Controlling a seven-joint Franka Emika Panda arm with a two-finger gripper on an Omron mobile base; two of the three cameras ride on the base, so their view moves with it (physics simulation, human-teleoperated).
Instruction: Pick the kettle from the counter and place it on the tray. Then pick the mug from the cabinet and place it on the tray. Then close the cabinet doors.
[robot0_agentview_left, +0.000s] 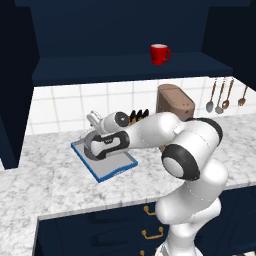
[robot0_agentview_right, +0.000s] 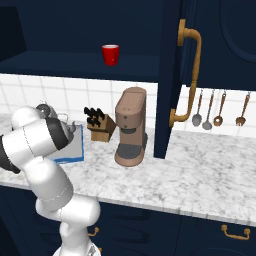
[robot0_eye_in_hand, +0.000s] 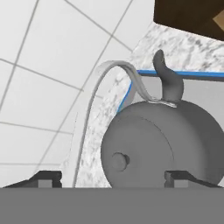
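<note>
Cabinet (robot0_agentview_left: 125, 30): mounted on the wall above the worktop, standing open, dark shelf exposed. One of the cabinet doors (robot0_agentview_right: 172, 75) swung out at the right of the right base view, long brass handle (robot0_agentview_right: 190, 75) facing the camera; a second door edge at the far left of the left base view.

Counter (robot0_agentview_left: 45, 180): marbled stone, running left to right beneath the cabinet, navy drawers (robot0_agentview_left: 120, 227) with brass pulls below its near edge.

Arm (robot0_agentview_left: 190, 160): bent over the counter, reaching left and down toward the tray.

Coffee machine (robot0_agentview_right: 131, 127): tall, brown, upright on the counter right of the tray. Knife block (robot0_agentview_right: 99, 126) just left of it, toward the tiled wall. Utensils (robot0_agentview_right: 217, 107) hung on the wall at far right.

Tray (robot0_agentview_left: 107, 170): flat on the counter left of the coffee machine, blue rim visible at the near corner, partly covered by the arm.

Kettle (robot0_eye_in_hand: 162, 140): resting on the tray near its left rim, spout pointing away from the hand, wire handle arched up over the body, lid knob toward the camera.

Gripper (robot0_eye_in_hand: 113, 177): directly above the kettle, fingertips (robot0_eye_in_hand: 48, 178) spread wide, the right one over the body, handle passing between them, nothing pinched.

Mug (robot0_agentview_left: 160, 54): red, upright on the cabinet shelf, right of centre, well apart from the hand.
</note>
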